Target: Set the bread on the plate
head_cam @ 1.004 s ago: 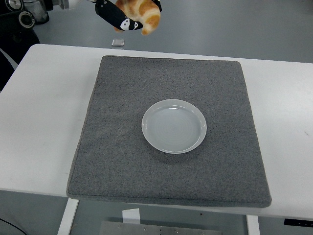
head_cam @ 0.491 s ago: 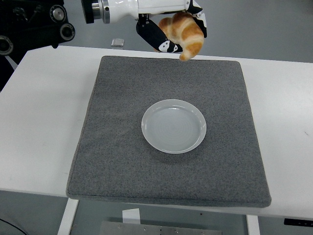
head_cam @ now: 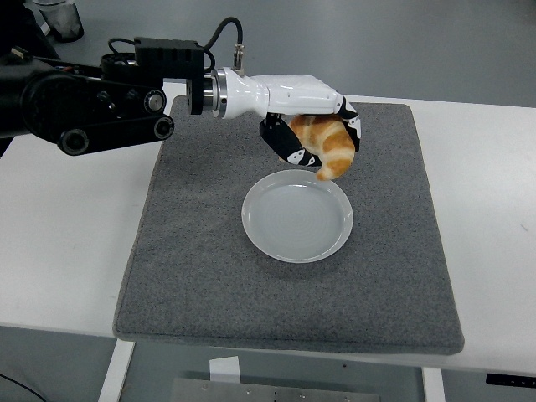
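Since the earlier frames the left arm had extended from the table's far-left corner out over the grey mat (head_cam: 209, 251), carrying the bread with it. The white table (head_cam: 67, 243) bore the mat, and the white plate (head_cam: 297, 216) sat near the mat's centre. The left hand (head_cam: 306, 126) was clamped around the bread (head_cam: 327, 144), held above the plate's far rim, clear of it. The croissant's long axis ran downward and right, its lower tip pointing toward the plate.
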`<state>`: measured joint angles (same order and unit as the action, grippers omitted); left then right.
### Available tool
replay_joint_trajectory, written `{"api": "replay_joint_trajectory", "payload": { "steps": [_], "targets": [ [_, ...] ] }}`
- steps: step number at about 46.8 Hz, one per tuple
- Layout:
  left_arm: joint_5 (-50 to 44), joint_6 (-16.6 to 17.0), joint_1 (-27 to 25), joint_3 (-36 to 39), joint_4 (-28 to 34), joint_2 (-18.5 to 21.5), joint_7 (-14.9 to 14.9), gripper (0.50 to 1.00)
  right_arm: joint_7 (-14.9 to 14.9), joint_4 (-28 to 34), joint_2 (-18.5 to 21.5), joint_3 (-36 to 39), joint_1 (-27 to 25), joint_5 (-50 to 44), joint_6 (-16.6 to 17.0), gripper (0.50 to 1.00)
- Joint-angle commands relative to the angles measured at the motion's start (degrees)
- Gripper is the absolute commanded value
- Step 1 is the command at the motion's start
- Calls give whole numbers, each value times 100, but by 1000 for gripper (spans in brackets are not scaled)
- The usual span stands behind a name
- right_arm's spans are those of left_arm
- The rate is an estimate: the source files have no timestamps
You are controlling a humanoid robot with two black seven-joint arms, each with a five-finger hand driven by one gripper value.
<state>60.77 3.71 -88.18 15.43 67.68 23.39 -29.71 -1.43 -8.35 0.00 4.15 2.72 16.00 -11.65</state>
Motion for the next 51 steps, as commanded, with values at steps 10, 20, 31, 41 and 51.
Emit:
{"api": "replay_joint_trajectory", "payload": {
  "steps": [10,20,31,41,51],
  "targets": [
    [331,7,609,30,-431,-318,0,500,2,0,0,7,0,0,-4,952],
    [664,174,1048,109,-712,-502,0,500,2,0,0,7,0,0,-3,952],
    [717,209,1330,109,-853,-573,9,500,2,0,0,7,0,0,5,952],
    [788,279,1426,206,-1002,-704,35,500,-6,0,0,-1,0,0,5,952],
    [814,323,1523,303,-1116,-792,35,500,-6,0,0,7,0,0,-3,954]
  ]
}}
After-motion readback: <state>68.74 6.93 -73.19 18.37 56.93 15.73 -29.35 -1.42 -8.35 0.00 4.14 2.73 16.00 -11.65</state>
